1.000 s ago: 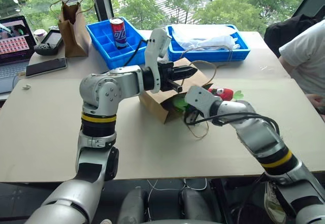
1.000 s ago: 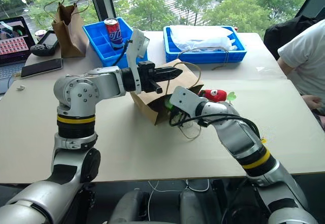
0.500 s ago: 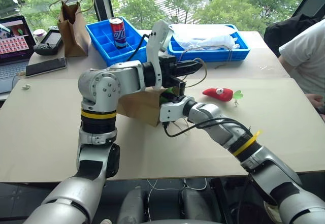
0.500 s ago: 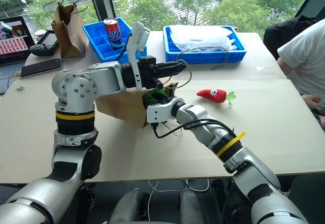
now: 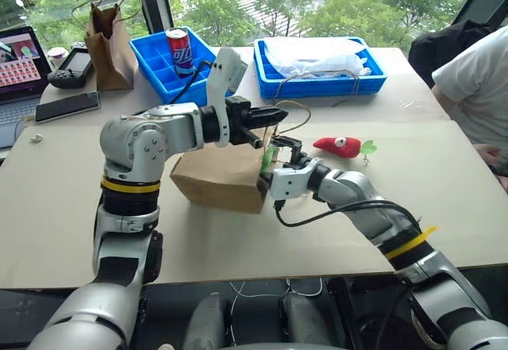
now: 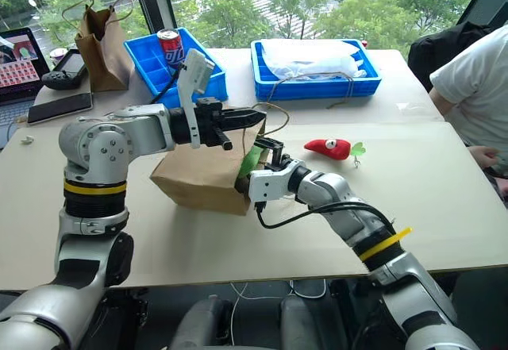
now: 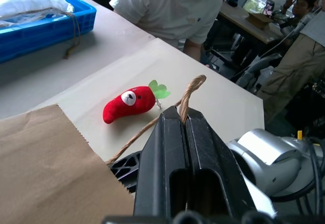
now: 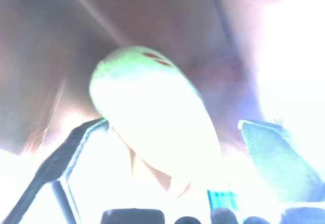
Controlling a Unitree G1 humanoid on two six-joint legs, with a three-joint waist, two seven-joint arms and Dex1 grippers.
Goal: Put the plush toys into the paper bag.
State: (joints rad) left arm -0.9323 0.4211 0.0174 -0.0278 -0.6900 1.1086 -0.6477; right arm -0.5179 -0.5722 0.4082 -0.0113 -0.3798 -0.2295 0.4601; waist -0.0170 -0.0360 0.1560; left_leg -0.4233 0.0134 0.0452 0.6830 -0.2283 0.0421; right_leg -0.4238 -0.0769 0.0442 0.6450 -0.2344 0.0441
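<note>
The paper bag (image 5: 222, 177) lies mid-worktop, its mouth held up by the left gripper (image 7: 182, 120), clamped on the twine handle (image 7: 190, 89); a slip there would collapse the opening. The right gripper (image 5: 279, 153), fingers spread apart, sits at the mouth with the green plush (image 8: 152, 117) between them, so it could roll back out. The red plush (image 5: 339, 145) lies outside the bag, toward the worktop's right edge.

Soda can (image 5: 181, 48) in blue tray (image 5: 171, 76), darker bag (image 5: 107, 36), phone (image 5: 66, 105)

The bench (image 5: 71, 207) is overlooked from the head by both eye views, facing forward and down. The left wrist view is aimed along its shut pincer (image 7: 180, 120) toward the red toy (image 7: 129, 103). The right wrist view is pressed close to the green toy (image 8: 152, 117) inside the paper bag (image 5: 222, 179).
</note>
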